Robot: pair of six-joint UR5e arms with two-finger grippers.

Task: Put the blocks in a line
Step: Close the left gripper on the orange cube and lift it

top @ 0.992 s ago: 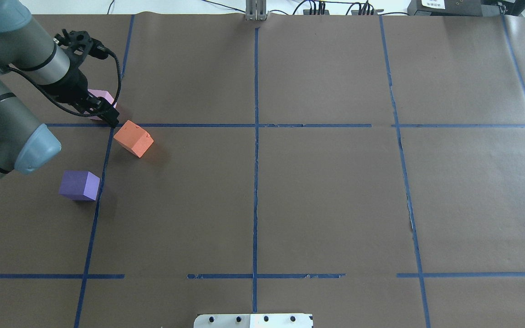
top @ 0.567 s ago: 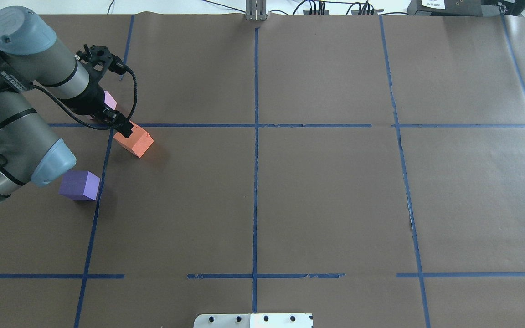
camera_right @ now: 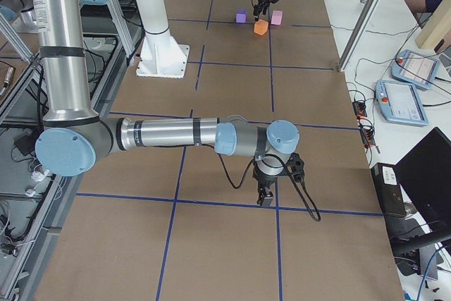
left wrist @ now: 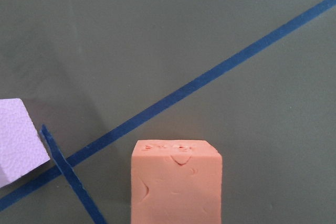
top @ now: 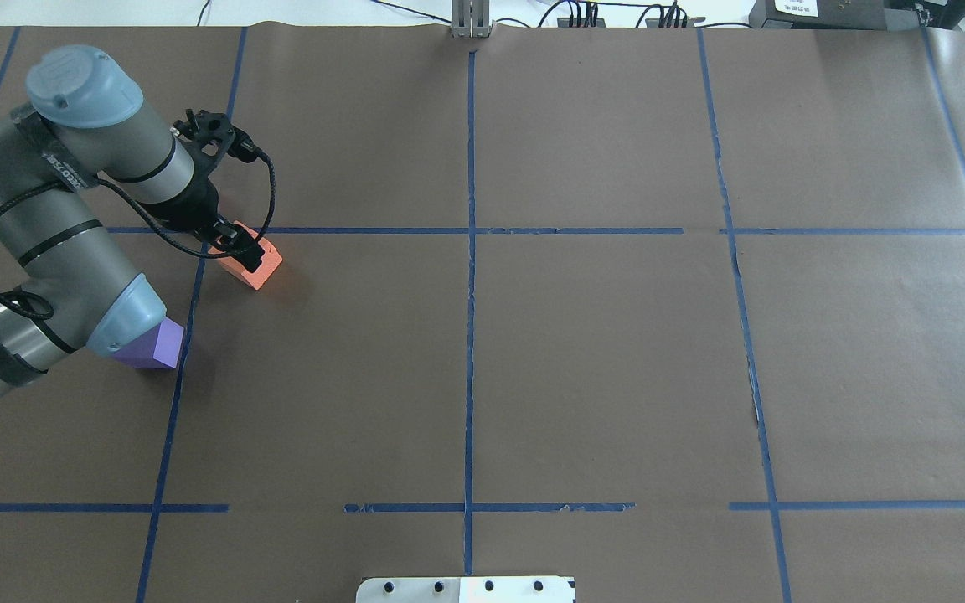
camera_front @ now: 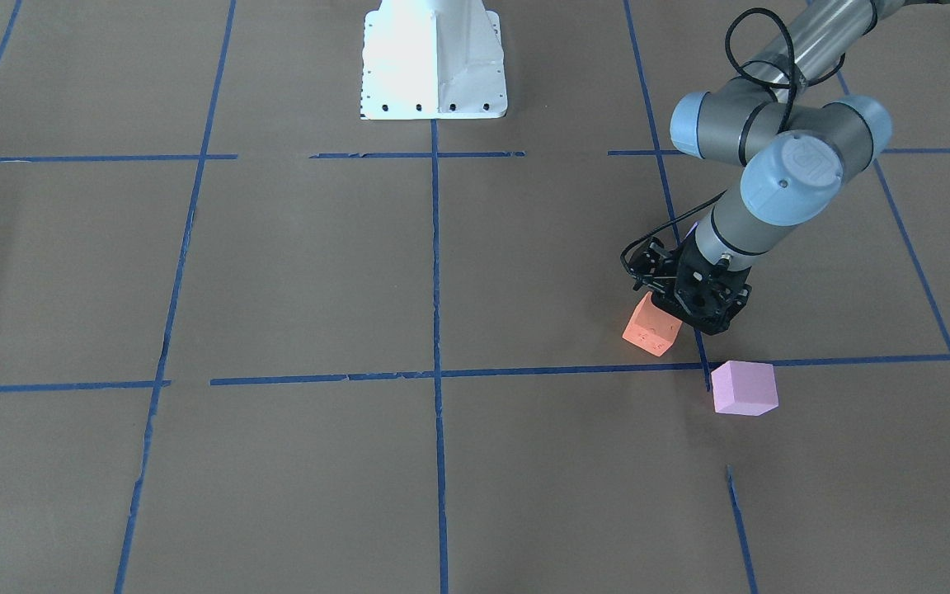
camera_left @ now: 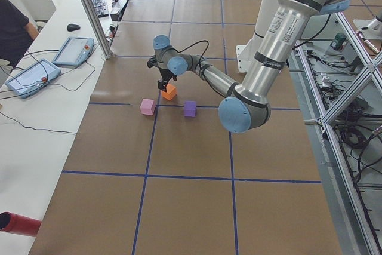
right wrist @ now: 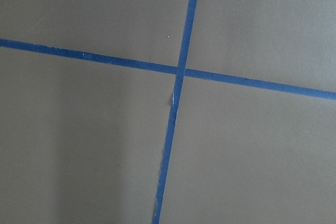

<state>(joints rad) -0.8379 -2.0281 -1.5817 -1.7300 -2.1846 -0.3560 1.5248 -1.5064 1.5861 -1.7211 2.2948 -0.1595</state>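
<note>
The orange block (top: 260, 266) lies turned at an angle just below a blue tape line; it also shows in the front view (camera_front: 651, 328) and the left wrist view (left wrist: 176, 184). My left gripper (top: 239, 244) hangs right over its back left edge and looks open and empty. The pink-lilac block (camera_front: 743, 388) stands a little farther out, beyond the tape line; the arm hides it in the overhead view. The purple block (top: 160, 345) is half hidden under my left elbow. My right gripper (camera_right: 266, 195) is low over a tape crossing far away; I cannot tell its state.
Brown paper with a grid of blue tape (top: 470, 335) covers the table. The white robot base (camera_front: 434, 58) stands at the near middle edge. Tablets (camera_left: 71, 50) and an operator are on a side bench beyond the far edge.
My left arm has swung from over the pink block to over the orange block. It now hides the pink block and part of the purple one in the overhead view. The blocks have not moved.
</note>
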